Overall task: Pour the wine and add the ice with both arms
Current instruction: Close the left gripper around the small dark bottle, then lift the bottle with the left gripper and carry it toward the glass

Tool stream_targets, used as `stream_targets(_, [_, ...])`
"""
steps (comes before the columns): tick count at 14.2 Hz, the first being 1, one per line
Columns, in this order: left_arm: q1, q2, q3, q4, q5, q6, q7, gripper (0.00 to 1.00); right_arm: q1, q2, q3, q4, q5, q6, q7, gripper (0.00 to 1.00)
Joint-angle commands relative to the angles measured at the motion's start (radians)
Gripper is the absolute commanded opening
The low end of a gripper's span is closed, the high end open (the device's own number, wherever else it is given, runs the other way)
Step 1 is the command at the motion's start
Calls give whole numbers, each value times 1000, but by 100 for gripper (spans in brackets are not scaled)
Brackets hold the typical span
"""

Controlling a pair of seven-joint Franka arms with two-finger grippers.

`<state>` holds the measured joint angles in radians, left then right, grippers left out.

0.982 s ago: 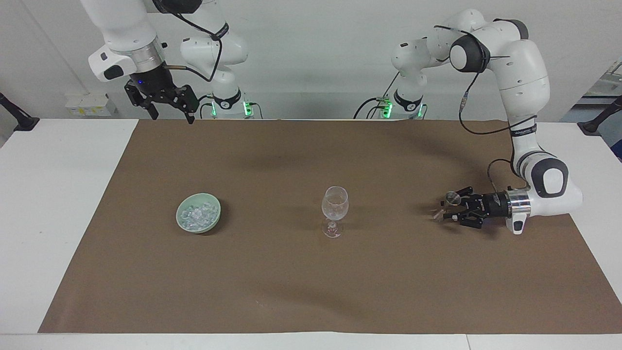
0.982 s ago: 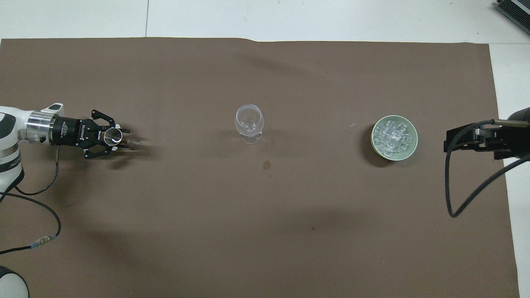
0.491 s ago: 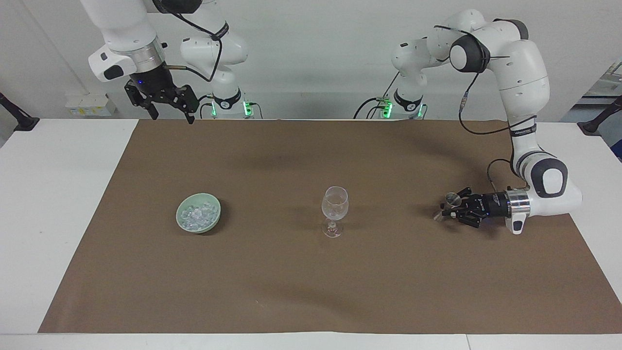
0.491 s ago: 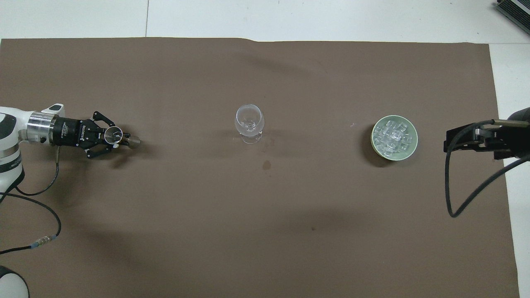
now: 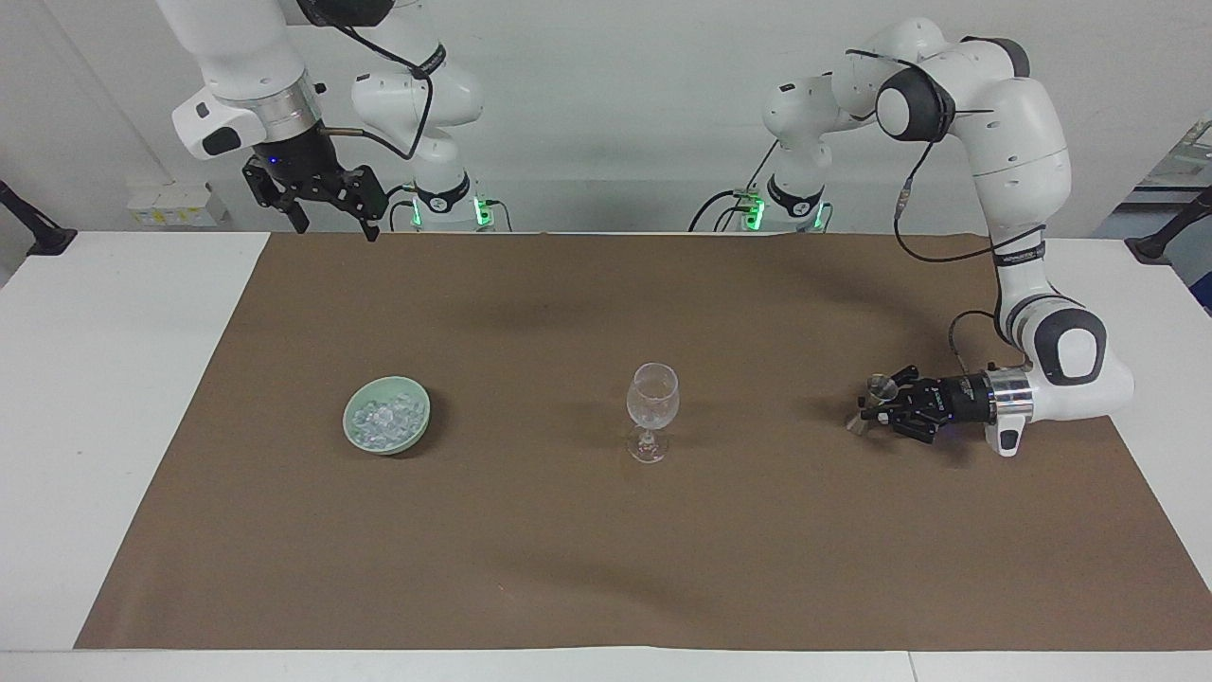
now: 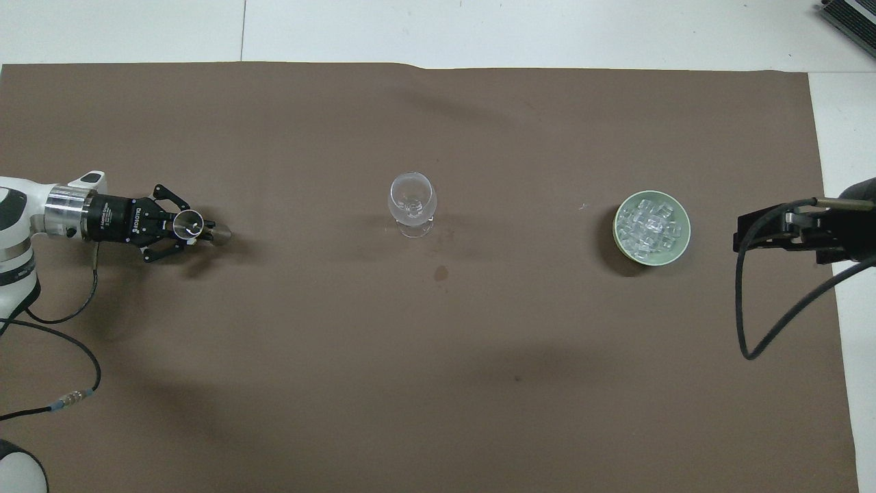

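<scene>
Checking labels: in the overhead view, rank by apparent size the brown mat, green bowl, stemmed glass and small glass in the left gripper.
1. Brown mat
2. Green bowl
3. Stemmed glass
4. Small glass

1. Both arms, the left arm (image 5: 1018,142) and the right arm (image 5: 237,57), are wearing glossy white shells with dark grey joint caps.
2. A brushed silver wrist ring is sitting behind each black gripper, the left gripper (image 5: 876,409) and the right gripper (image 5: 327,213).
3. Black cables are trailing along the links.
4. Green lights are glowing at both bases.
5. A small blue light is shining on the right wrist.
</scene>
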<state>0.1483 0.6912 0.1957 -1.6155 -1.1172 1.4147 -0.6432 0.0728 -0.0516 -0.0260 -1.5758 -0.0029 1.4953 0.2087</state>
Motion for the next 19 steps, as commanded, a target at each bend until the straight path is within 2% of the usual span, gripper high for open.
stream_targets(1, [-1, -4, 11, -7, 2, -11, 27, 0, -13, -17, 0, -23, 23, 6, -34, 100])
stream_targets(7, [1, -4, 11, 5, 2, -31, 10, 0, -13, -17, 1, -23, 23, 6, -34, 100])
stream_targets(14, [-12, -16, -2, 80, 51, -39, -188, 0, -13, -17, 0, -23, 23, 6, -34, 100])
stream_targets(19, [-9, -67, -51, 86, 48, -37, -236, 0, -13, -17, 0, -23, 23, 6, -35, 100])
